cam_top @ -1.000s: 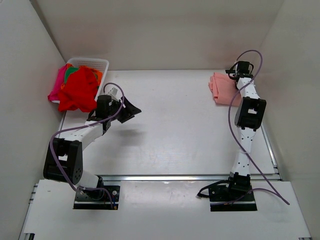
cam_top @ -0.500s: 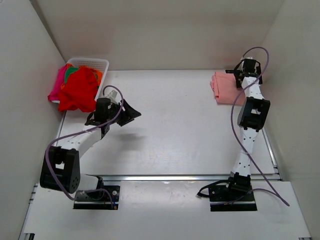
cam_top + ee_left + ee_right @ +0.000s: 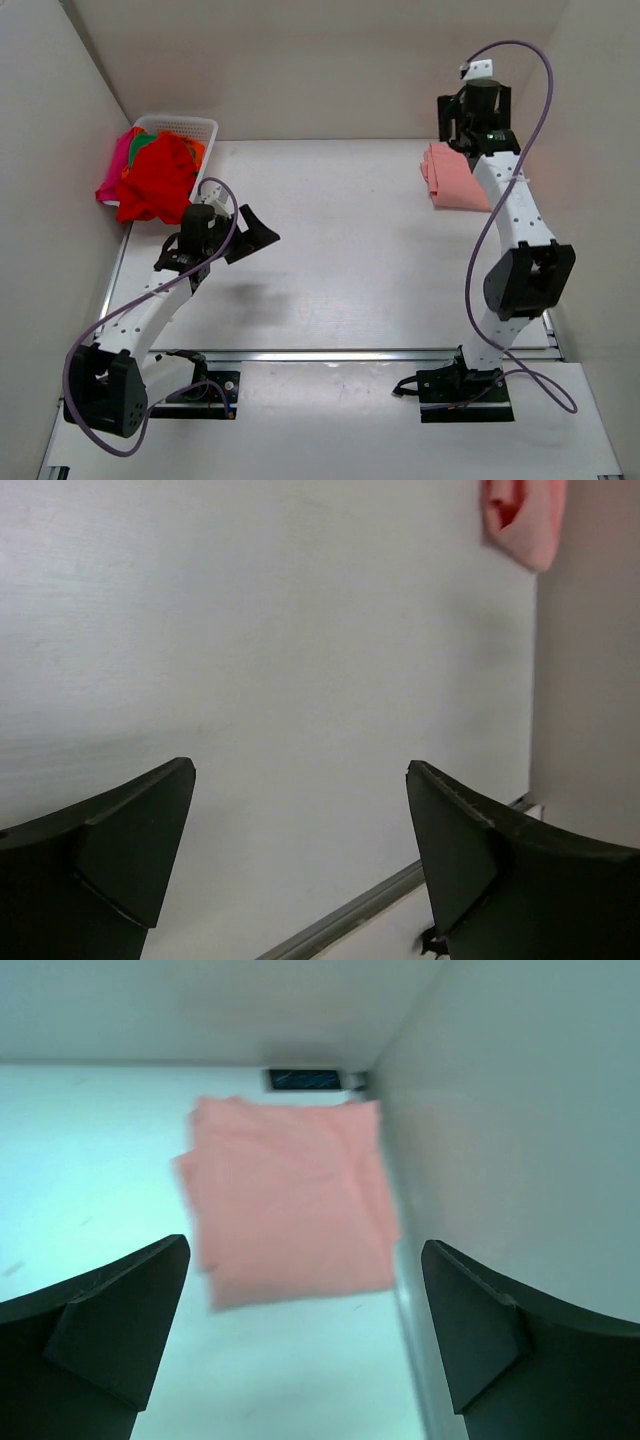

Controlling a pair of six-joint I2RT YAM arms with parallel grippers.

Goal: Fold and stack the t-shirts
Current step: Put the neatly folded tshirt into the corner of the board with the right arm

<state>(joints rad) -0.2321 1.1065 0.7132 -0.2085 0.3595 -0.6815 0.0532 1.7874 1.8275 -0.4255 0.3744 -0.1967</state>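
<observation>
My right claw has risen off the folded salmon-pink t-shirt, left in the far right corner as the likely base of the stack — jaws spread, empty. My left claw, spread and empty too, has drawn back a little; the red t-shirt waits heaped on the basket.

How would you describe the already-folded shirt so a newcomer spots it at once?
Look to the far right corner of the white table, by the right wall. The folded salmon-pink cloth t-shirt lies flat there, a neat rectangle. It is alone; the rest, a crumpled red cloth shirt on top, are heaped in the white lattice plastic basket at the far left.
</observation>
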